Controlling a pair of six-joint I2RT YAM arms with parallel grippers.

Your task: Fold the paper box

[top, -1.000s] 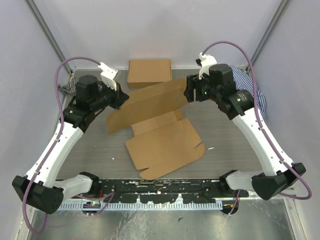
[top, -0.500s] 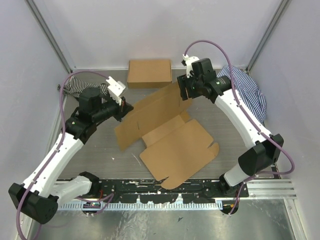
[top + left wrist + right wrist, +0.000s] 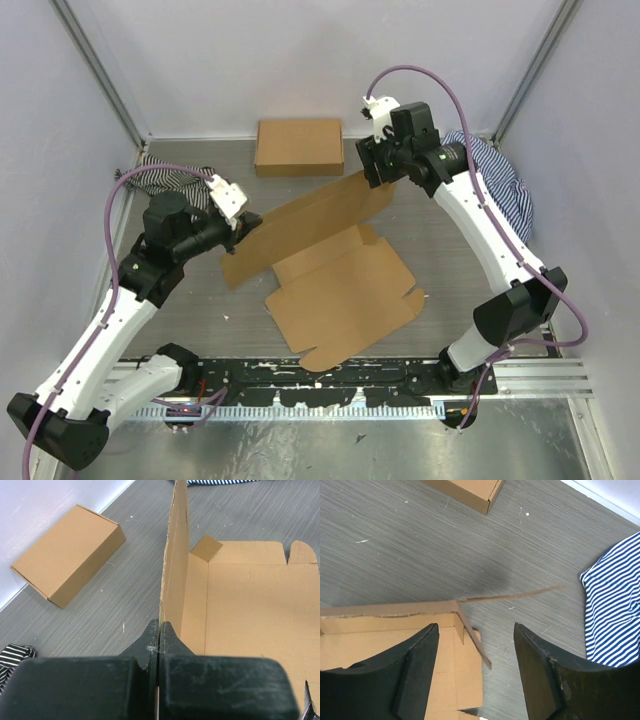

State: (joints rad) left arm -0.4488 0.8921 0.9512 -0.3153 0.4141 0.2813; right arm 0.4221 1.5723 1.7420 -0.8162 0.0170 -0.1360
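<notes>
The paper box (image 3: 345, 300) lies unfolded in the middle of the table, its long back flap (image 3: 310, 225) raised on edge. My left gripper (image 3: 238, 232) is shut on the left end of that flap. In the left wrist view the flap (image 3: 176, 555) stands edge-on, pinched between the fingertips of the left gripper (image 3: 159, 629), beside the flat base panel (image 3: 250, 600). My right gripper (image 3: 385, 178) hovers open over the flap's right end. In the right wrist view a thin side tab (image 3: 472, 635) stands between the spread fingers of the right gripper (image 3: 475, 626), touching neither.
A neat closed brown box (image 3: 298, 147) sits against the back wall. Striped cloths lie at back left (image 3: 165, 178) and back right (image 3: 500, 180). Enclosure walls stand close on three sides.
The left gripper has closed fully on the flap and drawn it left, and the whole sheet slid left. The right gripper swung toward the centre, then lifted slightly, still open above the flap's right end.
</notes>
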